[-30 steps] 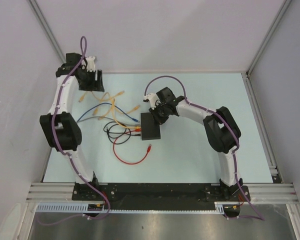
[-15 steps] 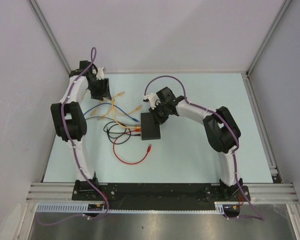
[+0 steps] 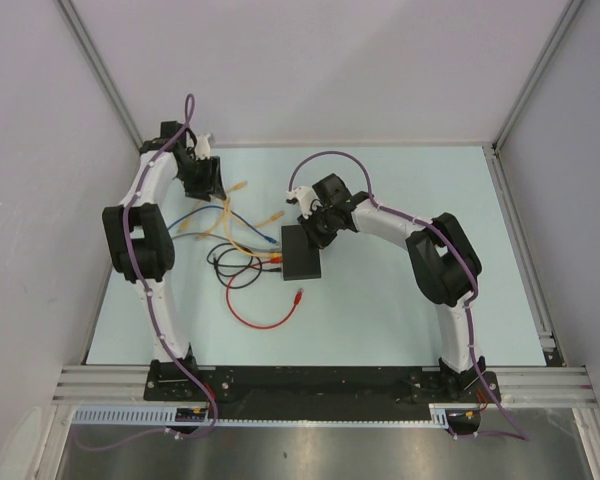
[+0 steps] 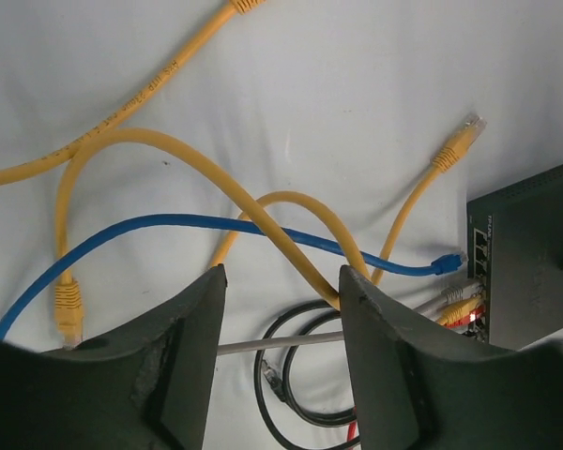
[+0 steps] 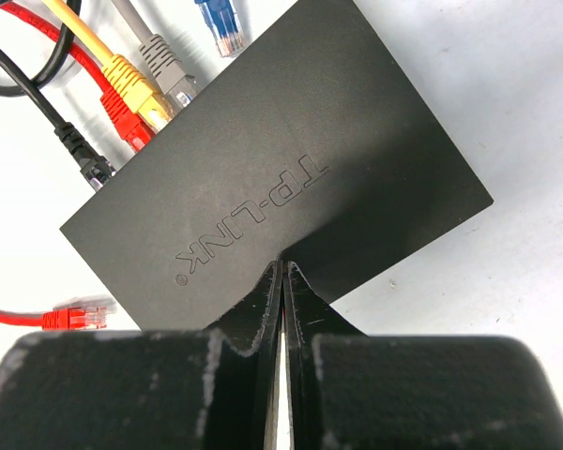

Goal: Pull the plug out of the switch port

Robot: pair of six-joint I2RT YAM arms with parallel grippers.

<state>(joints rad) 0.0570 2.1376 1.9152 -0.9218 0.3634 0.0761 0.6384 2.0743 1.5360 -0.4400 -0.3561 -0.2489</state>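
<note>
The matte-black switch box (image 3: 304,260) lies flat mid-table, and also shows in the right wrist view (image 5: 291,159) and the left wrist view (image 4: 535,253). Its port edge (image 4: 479,251) faces left. Grey (image 5: 169,77), yellow (image 5: 131,80), red (image 5: 122,117) and black (image 5: 89,161) plugs sit in it. A blue plug (image 5: 220,23) lies loose just off that edge. My right gripper (image 5: 281,265) is shut, its tips resting on the box top (image 3: 316,234). My left gripper (image 4: 281,277) is open and empty above the cables, left of the box (image 3: 204,180).
Loose yellow cables (image 3: 235,215), a blue cable (image 3: 192,217), black loops (image 3: 228,268) and a red cable (image 3: 263,320) with a free plug (image 5: 75,314) sprawl left of and in front of the box. Grey walls enclose the table on three sides.
My left arm moved a little right and down toward the cables, then slowed. The right gripper and the box have not moved.
</note>
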